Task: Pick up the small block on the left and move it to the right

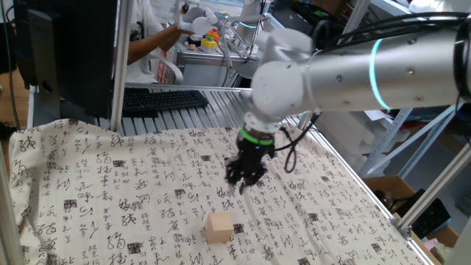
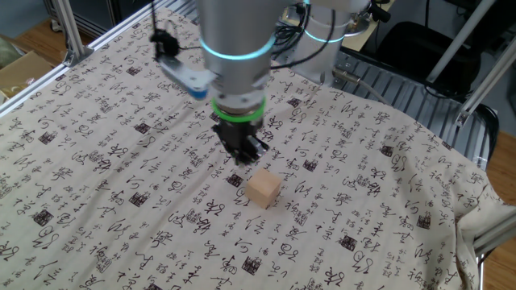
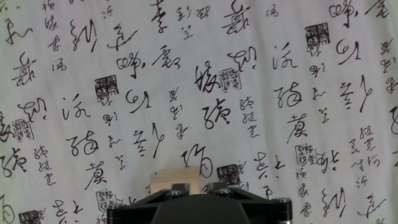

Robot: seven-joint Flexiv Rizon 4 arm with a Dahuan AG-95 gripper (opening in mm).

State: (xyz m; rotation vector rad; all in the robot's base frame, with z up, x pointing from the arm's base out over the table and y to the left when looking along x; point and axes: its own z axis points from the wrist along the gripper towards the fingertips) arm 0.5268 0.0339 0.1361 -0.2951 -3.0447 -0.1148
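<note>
Nearest, the small block [image 1: 218, 227] sits alone on the calligraphy cloth [image 1: 110, 191], not yet grasped or moved. Just beyond it hovers the gripper [image 1: 245, 179], empty and partly open. Everything remains.

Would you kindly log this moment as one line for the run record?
gripper: empty, above cloth | small block: on cloth, beside gripper, not touched | phase: before grasp

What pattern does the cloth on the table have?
The tablecloth is off-white with black calligraphy characters and seal stamps, clearest in the hand view.
</note>
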